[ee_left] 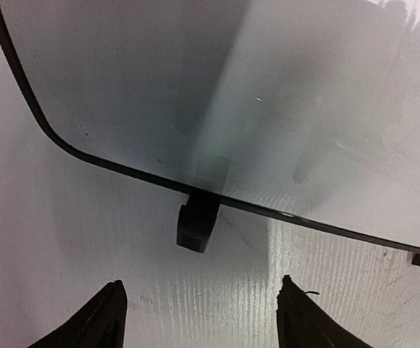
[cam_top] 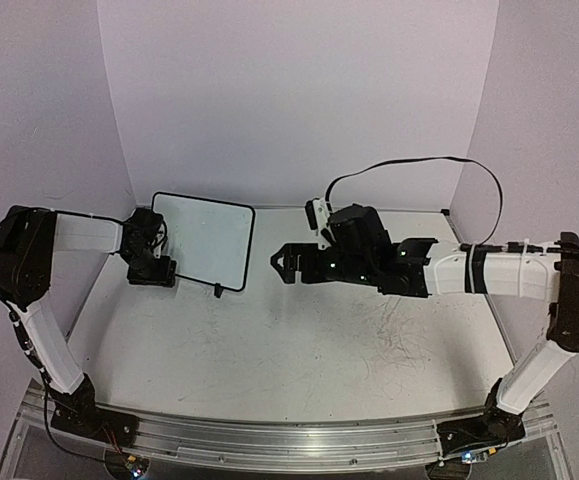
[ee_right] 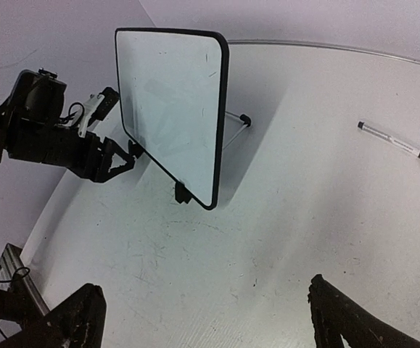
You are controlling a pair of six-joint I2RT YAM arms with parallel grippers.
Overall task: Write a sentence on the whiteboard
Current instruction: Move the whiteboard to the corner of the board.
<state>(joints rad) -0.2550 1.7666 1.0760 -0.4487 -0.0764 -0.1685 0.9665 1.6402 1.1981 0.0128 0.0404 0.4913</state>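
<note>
Black-framed whiteboard [cam_top: 202,240] stands btwn both open jaws.

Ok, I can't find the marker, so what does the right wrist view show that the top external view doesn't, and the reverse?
Only the right wrist view shows the marker, lying on the table right of the whiteboard, plus the board's wire stand. Only the top external view shows the whole right arm and the cable looped above it. Both show the whiteboard, no writing legible, with the left arm beside it, jaws open.
</note>
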